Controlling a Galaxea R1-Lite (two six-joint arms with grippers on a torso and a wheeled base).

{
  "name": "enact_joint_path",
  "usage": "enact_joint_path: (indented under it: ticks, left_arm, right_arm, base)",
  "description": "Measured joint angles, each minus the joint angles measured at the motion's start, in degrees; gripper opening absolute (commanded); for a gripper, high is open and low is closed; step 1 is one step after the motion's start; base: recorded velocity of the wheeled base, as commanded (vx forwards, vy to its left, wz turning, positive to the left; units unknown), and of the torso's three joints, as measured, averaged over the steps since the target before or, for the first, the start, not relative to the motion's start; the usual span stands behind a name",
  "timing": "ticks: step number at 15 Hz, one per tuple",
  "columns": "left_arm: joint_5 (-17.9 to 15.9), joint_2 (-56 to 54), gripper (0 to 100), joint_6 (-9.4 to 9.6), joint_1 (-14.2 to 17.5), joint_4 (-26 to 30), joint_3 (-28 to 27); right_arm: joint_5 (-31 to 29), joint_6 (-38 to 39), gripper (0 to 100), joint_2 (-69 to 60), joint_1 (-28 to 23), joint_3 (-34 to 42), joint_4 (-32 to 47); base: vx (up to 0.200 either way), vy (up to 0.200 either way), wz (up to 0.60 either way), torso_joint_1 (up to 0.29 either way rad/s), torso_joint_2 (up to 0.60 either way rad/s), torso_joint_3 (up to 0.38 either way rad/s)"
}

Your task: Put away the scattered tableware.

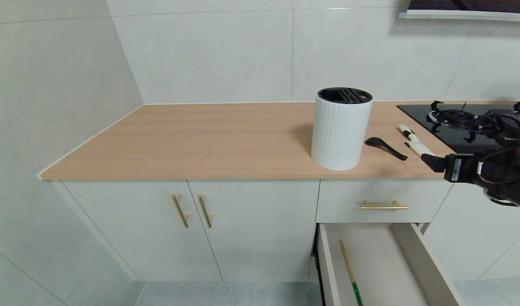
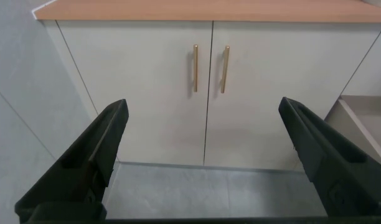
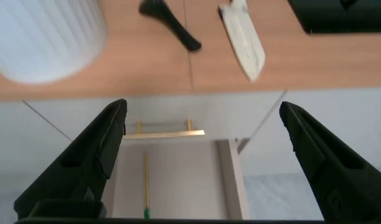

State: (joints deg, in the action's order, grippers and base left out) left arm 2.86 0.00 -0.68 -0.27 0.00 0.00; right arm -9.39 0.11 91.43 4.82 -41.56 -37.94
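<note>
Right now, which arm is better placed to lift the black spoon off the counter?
Right. The right gripper hovers by the counter edge near the spoon; the left gripper faces cabinet doors.

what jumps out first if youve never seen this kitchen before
A tall white ribbed utensil holder stands on the wooden counter, with a black spoon and a white knife lying just to its right. Below them a drawer hangs open, chopsticks inside.

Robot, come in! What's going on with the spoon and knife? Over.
Left gripper and right gripper open, empty. Spoon and knife on counter beside holder. Chopsticks in open drawer. Nothing blocking.
</note>
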Motion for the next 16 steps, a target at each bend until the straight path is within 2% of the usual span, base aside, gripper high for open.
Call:
enact_joint_path:
  ticks: [3,5,9,11,16]
  left_arm:
    - [0.0,0.0,100,0.02,0.0,0.0,0.0]
    - [0.0,0.0,100,0.00,0.0,0.0,0.0]
    - [0.0,0.0,100,0.00,0.0,0.0,0.0]
    - [0.0,0.0,100,0.02,0.0,0.0,0.0]
    - [0.0,0.0,100,0.00,0.0,0.0,0.0]
  right_arm:
    - [4.2,-2.6,100,5.6,-1.7,-8.3,0.1]
    - [9.1,-3.5,100,9.9,-3.1,-15.7,1.6]
    - [22.2,-5.1,100,16.9,-6.1,-30.4,16.2]
    - [23.7,-6.9,100,20.8,-7.2,-34.6,18.0]
    - [23.8,-9.2,100,27.4,-8.8,-37.4,16.1]
  base:
    - [0.000,0.000,0.00,0.000,0.00,0.000]
    - [0.000,0.000,0.00,0.000,0.00,0.000]
    - [0.000,0.000,0.00,0.000,0.00,0.000]
    - [0.000,0.000,0.00,0.000,0.00,0.000]
    - [0.000,0.000,0.00,0.000,0.00,0.000]
